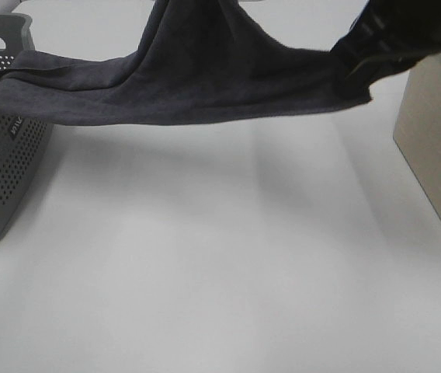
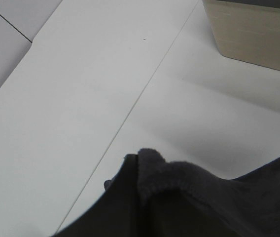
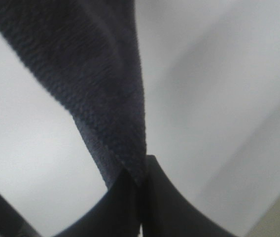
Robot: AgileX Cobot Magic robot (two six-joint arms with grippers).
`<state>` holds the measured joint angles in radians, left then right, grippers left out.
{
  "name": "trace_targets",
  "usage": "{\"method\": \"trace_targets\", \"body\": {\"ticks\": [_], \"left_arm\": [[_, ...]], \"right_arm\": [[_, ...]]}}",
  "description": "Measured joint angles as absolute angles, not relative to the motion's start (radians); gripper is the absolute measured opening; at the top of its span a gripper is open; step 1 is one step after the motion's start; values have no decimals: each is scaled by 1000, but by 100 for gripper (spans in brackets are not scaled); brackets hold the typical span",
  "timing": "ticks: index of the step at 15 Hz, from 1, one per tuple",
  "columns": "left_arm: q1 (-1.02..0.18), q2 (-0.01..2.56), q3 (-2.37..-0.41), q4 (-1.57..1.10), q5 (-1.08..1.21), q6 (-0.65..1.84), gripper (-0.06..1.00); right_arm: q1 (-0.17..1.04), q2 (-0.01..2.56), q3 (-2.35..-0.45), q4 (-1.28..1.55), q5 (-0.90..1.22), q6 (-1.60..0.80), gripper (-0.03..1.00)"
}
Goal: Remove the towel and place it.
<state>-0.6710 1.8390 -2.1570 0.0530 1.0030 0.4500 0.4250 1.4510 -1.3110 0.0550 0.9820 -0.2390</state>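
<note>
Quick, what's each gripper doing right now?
Left gripper: closed on the towel.
Right gripper: closed on the towel's other end.

right arm (image 1: 395, 39): black, ridged casing | right end effector (image 3: 141, 177): matte black, smooth, curved

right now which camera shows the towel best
The exterior high view: it shows nearly the whole towel hanging stretched above the table, from the grey basket to the right gripper. The left wrist view shows only a bunched fold; the right wrist view only a strip pinched between closed fingers.
</note>
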Motion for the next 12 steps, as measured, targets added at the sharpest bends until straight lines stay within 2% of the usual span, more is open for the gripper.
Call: {"method": "trace_targets", "body": {"ticks": [3, 9, 12], "left_arm": [[-671, 1839, -2157, 87, 904, 451, 0], [-636, 1839, -2157, 209, 588, 450, 0], [-574, 1839, -2157, 212, 486, 450, 0]], "right_arm": [[425, 1456, -1501, -164, 1003, -208, 1], [425, 1552, -1873, -390, 936, -205, 1], [425, 1600, -1947, -451, 830, -203, 1]]}}
